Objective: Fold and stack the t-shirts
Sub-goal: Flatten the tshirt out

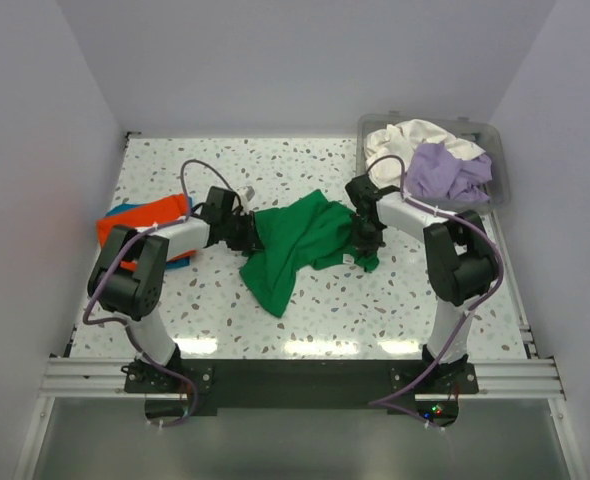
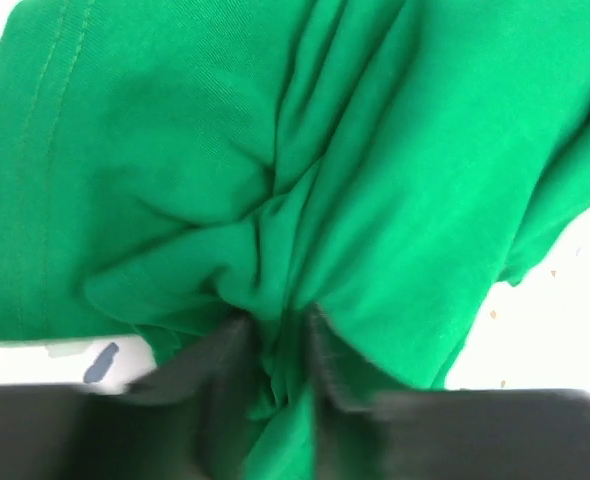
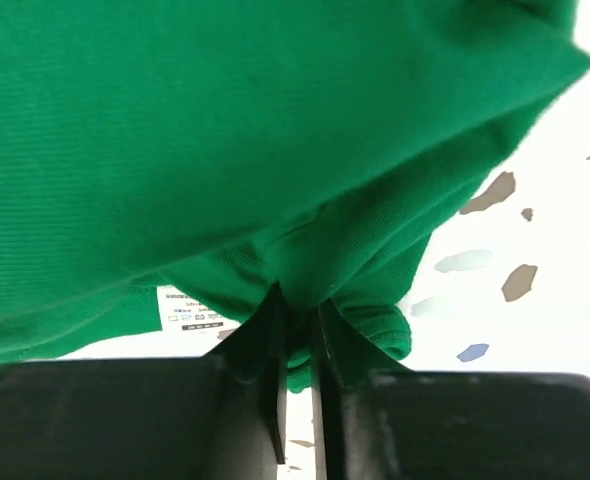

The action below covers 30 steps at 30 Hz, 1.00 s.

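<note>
A bright green t-shirt (image 1: 300,245) lies bunched between both grippers on the middle of the table. My left gripper (image 1: 243,232) is shut on its left edge; in the left wrist view the cloth (image 2: 305,200) is pinched between the dark fingers (image 2: 337,362). My right gripper (image 1: 363,238) is shut on its right edge; in the right wrist view green cloth (image 3: 225,130) with a white care label (image 3: 187,308) is caught between the fingers (image 3: 325,345). An orange t-shirt (image 1: 140,222) lies folded on a blue one (image 1: 125,212) at the left. White (image 1: 410,138) and lavender (image 1: 445,170) shirts lie crumpled in the bin.
The clear plastic bin (image 1: 500,190) stands at the back right corner. The speckled tabletop (image 1: 325,310) is ringed by white walls. The arm bases stand on the metal rail (image 1: 295,375) at the near edge.
</note>
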### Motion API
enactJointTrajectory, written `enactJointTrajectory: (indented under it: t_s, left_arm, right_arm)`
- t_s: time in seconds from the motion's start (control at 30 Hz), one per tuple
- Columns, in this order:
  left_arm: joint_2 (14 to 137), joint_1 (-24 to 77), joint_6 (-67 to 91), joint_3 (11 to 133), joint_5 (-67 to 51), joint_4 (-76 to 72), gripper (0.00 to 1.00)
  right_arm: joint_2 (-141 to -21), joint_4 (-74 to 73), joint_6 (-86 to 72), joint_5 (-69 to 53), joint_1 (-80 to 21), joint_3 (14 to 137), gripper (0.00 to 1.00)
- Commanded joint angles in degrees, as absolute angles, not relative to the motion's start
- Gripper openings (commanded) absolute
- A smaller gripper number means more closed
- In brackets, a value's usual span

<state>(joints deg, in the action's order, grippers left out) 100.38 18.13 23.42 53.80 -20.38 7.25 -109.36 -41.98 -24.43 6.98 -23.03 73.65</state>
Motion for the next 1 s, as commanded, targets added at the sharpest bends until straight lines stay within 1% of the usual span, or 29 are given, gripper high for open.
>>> enactJointTrajectory:
  t_s: [0.0, 0.03, 0.07, 0.27, 0.3, 0.47, 0.57, 0.6, 0.67, 0.7, 0.73, 0.8, 0.83, 0.9, 0.97]
  left_arm:
    - [101.9, 18.7, 19.3, 55.3, -15.8, 11.1, 0.17]
    - [101.8, 18.7, 18.5, 56.0, -14.7, 11.8, 0.05]
    - [101.9, 18.6, 17.2, 56.9, -13.5, 12.4, 0.0]
    - [103.8, 18.2, 12.7, 67.9, -6.1, 17.0, 0.0]
    - [104.3, 18.2, 12.2, 71.3, -4.8, 17.9, 0.0]
    - [109.0, 18.1, 10.7, 79.8, -1.3, 20.5, 0.0]
    - [108.8, 18.1, 11.4, 81.8, -1.4, 20.4, 0.35]
    - [107.0, 18.1, 12.2, 80.7, -2.4, 19.8, 0.52]
    - [104.3, 18.1, 13.3, 78.5, -2.5, 18.6, 0.64]
    - [102.5, 18.1, 14.0, 75.0, -2.5, 17.0, 0.71]
    - [98.6, 18.1, 14.8, 73.0, -2.5, 16.2, 0.73]
    - [94.5, 18.1, 16.7, 66.7, -2.9, 14.5, 0.74]
    - [90.8, 18.2, 17.2, 64.7, -3.4, 14.2, 0.73]
    - [88.2, 18.2, 18.4, 59.8, -6.0, 14.9, 0.71]
    - [86.3, 18.4, 19.2, 57.4, -7.7, 17.2, 0.69]
  right_arm:
    - [-110.4, -44.0, -24.6, 13.6, -22.6, 70.8, 0.05]
    - [-108.7, -44.6, -24.5, 13.9, -22.6, 70.5, 0.01]
    - [-107.7, -46.1, -24.4, 14.1, -22.5, 70.1, 0.0]
    - [-100.5, -53.1, -23.0, 16.8, -22.6, 68.3, 0.0]
    - [-100.0, -53.9, -22.7, 17.8, -22.6, 68.2, 0.0]
    - [-98.5, -57.2, -22.6, 22.2, -22.4, 67.9, 0.01]
    - [-99.0, -56.2, -22.6, 21.2, -22.3, 67.9, 0.03]
    - [-99.7, -55.9, -22.7, 19.5, -22.3, 68.2, 0.04]
    - [-100.6, -55.1, -22.9, 17.9, -22.3, 68.6, 0.04]
    - [-101.0, -54.8, -23.2, 17.2, -22.3, 68.6, 0.04]
    - [-101.6, -54.4, -23.2, 15.9, -22.2, 68.6, 0.04]
    - [-102.0, -53.6, -23.6, 14.7, -22.2, 68.7, 0.04]
    - [-102.6, -53.4, -23.8, 14.2, -22.3, 68.6, 0.04]
    - [-103.1, -53.0, -24.0, 12.7, -22.3, 68.9, 0.04]
    - [-103.5, -52.6, -23.9, 11.9, -22.3, 68.9, 0.04]
